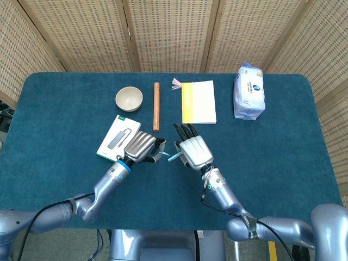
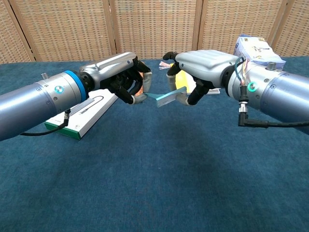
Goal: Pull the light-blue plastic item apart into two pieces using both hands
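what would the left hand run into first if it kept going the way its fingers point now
Probably the light-blue plastic item held by the right hand: the left hand's fingertips already sit at its near end, though contact is hard to confirm.
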